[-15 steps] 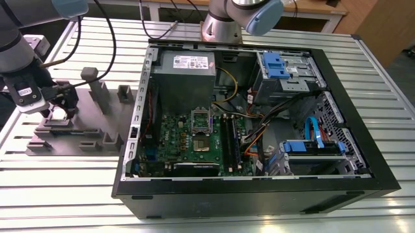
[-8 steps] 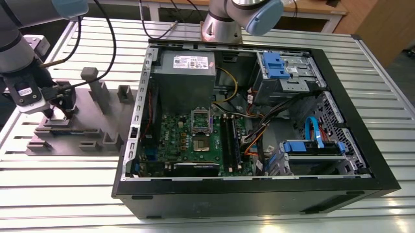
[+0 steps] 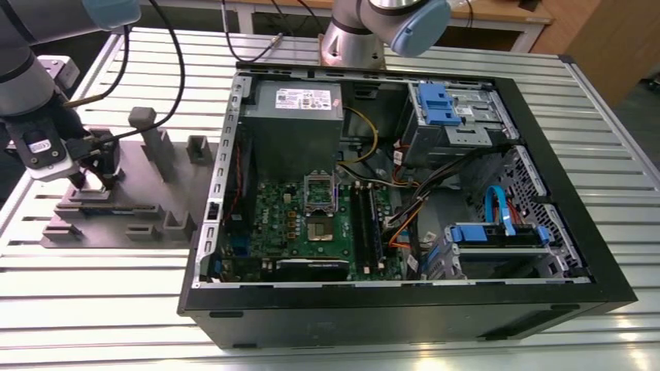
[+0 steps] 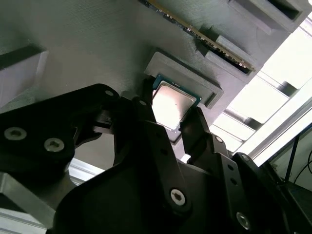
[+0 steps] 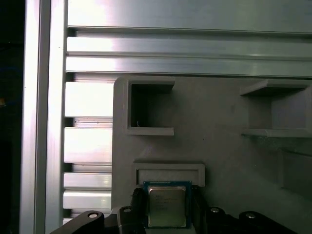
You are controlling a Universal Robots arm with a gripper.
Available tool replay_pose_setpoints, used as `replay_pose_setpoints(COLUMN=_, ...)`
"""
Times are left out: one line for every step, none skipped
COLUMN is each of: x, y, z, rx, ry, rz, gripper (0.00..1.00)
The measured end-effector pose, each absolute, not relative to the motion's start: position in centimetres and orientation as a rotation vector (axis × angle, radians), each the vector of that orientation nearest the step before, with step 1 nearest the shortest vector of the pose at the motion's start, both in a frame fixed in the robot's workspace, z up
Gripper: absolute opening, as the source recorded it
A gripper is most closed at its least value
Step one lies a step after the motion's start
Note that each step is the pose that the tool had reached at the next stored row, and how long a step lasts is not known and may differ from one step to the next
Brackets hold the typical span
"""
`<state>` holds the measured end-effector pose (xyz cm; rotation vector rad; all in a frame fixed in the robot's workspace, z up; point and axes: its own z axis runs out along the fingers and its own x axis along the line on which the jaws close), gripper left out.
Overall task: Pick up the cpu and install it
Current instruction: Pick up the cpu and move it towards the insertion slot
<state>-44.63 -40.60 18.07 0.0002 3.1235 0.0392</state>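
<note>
Slatted aluminium table [image 3: 103, 309] carries everything. The open PC case [image 3: 413, 313] lies on its side toward the exterior view's right. Inside I see the power supply [image 3: 294, 100], blue-tabbed drive cages [image 3: 449, 104], loose cables and the motherboard [image 3: 309, 224]. The grey fixture tray [image 3: 108, 222] sits just beside the case on the exterior view's left, with its upright posts [image 3: 154, 147] close to my end effector [image 3: 95, 182]. A memory stick [image 4: 204, 41] stands on edge in a slot nearby. The end effector is narrow, fingers [image 4: 195, 129] gripping two opposite edges of the cpu [image 4: 173, 102]. The cpu lies against its low pocket wall [image 5: 168, 173] on the fixture.
</note>
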Motion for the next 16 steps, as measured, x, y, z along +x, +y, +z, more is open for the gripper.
replay_pose_setpoints(x=-44.6, y=-40.6, z=18.1, rx=0.000, ry=3.123, rz=0.039, gripper=0.47)
replay_pose_setpoints(x=-44.6, y=-40.6, z=18.1, rx=0.000, ry=3.124, rz=0.039, gripper=0.47)
replay_pose_setpoints(x=-44.6, y=-40.6, z=18.1, rx=0.000, ry=3.123, rz=0.039, gripper=0.47)
replay_pose_setpoints(x=-44.6, y=-40.6, z=18.2, rx=0.000, ry=3.123, rz=0.039, gripper=0.47)
replay_pose_setpoints(x=-44.6, y=-40.6, z=18.4, rx=0.000, ry=3.123, rz=0.039, gripper=0.47)
replay_pose_setpoints(x=-44.6, y=-40.6, z=18.7, rx=0.000, ry=3.123, rz=0.039, gripper=0.47)
replay_pose_setpoints(x=-44.6, y=-40.6, z=18.9, rx=0.000, ry=3.123, rz=0.039, gripper=0.47)
replay_pose_setpoints(x=-44.6, y=-40.6, z=19.2, rx=0.000, ry=3.123, rz=0.039, gripper=0.47)
replay_pose_setpoints(x=-44.6, y=-40.6, z=19.4, rx=0.000, ry=3.123, rz=0.039, gripper=0.47)
replay_pose_setpoints(x=-44.6, y=-40.6, z=19.7, rx=0.000, ry=3.123, rz=0.039, gripper=0.47)
replay_pose_setpoints(x=-44.6, y=-40.6, z=20.1, rx=0.000, ry=3.123, rz=0.039, gripper=0.47)
replay_pose_setpoints(x=-44.6, y=-40.6, z=20.5, rx=0.000, ry=3.124, rz=0.039, gripper=0.47)
replay_pose_setpoints(x=-44.6, y=-40.6, z=20.9, rx=0.000, ry=3.123, rz=0.039, gripper=0.47)
replay_pose_setpoints(x=-44.6, y=-40.6, z=21.4, rx=0.000, ry=3.123, rz=0.039, gripper=0.47)
replay_pose_setpoints(x=-44.6, y=-40.6, z=21.8, rx=0.000, ry=3.123, rz=0.039, gripper=0.47)
replay_pose_setpoints(x=-44.6, y=-40.6, z=22.2, rx=0.000, ry=3.123, rz=0.039, gripper=0.47)
